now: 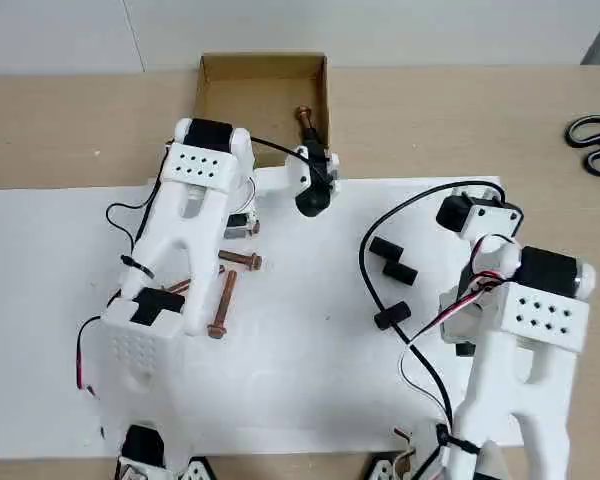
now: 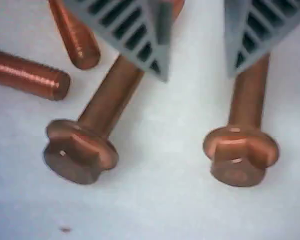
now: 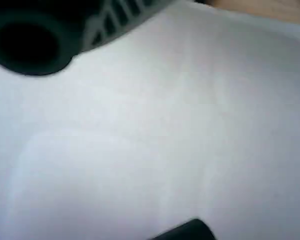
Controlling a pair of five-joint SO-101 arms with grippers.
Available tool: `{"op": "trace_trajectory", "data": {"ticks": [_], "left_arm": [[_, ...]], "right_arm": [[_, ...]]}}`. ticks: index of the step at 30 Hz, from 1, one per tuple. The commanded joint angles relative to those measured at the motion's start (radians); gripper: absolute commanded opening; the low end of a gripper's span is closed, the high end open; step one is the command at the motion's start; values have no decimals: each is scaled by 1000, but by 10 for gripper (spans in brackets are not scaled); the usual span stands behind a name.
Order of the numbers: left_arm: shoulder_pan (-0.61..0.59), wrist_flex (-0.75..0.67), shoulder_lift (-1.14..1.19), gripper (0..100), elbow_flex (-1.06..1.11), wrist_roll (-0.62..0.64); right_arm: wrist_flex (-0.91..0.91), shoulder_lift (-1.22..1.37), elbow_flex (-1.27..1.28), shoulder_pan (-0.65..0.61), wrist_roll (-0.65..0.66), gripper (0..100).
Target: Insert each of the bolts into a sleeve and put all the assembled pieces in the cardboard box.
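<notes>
- Cardboard box [image 1: 258,100] sits at the counter's [image 1: 60,120] far edge, beyond the white sheet [image 1: 310,350];
- My left end effector [image 2: 197,70] hangs open over two bolts [image 2: 80,150] lying on the sheet, gripping nothing;
- My right end effector [image 3: 120,17] is beside a black sleeve [image 3: 30,42]; I cannot tell how open it is.

Copper bolts [image 1: 224,300] and black sleeves [image 1: 401,271] on a white sheet [image 1: 300,370], cardboard box [image 1: 260,100] beyond, scissors [image 1: 595,140] far right.

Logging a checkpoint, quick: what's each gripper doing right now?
Left gripper: open, empty, over the bolts.
Right gripper: cannot be told; black sleeve close by.
</notes>
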Motion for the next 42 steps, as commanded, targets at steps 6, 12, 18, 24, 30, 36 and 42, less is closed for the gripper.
{"op": "trace_trajectory", "data": {"ticks": [6,12,18,24,30,36,42], "left_arm": [[-41,-167,17,122,-44,6],[-40,-187,52,131,-44,6],[-31,-187,103,130,-44,6],[-29,-189,140,130,-44,6],[-29,-224,181,115,-44,5],[2,-215,221,8,-42,5],[18,-184,216,5,-44,5]], "right_arm": [[1,-22,-5,1,8,5],[1,-19,-5,1,8,4],[1,-19,-5,1,8,4],[1,-18,-5,1,8,4],[1,-18,-5,1,8,4],[1,-19,-5,1,8,4],[1,-21,-5,1,8,4]]}}
